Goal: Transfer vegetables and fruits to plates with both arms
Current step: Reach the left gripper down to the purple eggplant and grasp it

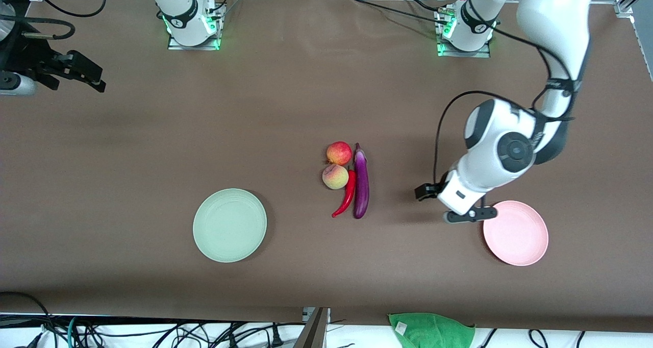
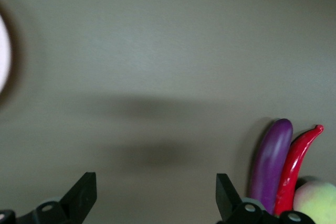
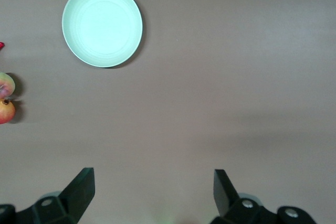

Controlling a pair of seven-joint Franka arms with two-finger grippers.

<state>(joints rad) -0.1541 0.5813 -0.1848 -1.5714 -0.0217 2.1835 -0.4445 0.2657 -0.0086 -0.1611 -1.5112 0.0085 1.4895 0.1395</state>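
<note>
L hand (image 2: 152, 195) wide, empty, over bare table betw pink plate (image 1: 516, 232) & eggplant (image 1: 361, 184). R hand (image 3: 152, 192) wide, waits.

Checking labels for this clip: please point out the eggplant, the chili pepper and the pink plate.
eggplant (image 1: 361, 184): front view, middle of its purple body.
chili pepper (image 1: 349, 192): front view, middle of its red body.
pink plate (image 1: 520, 235): front view, bare centre of the plate.

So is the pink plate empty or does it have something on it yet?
Empty. The pink plate shows a bare surface; the eggplant, chili and both fruits lie together mid-table.
</note>
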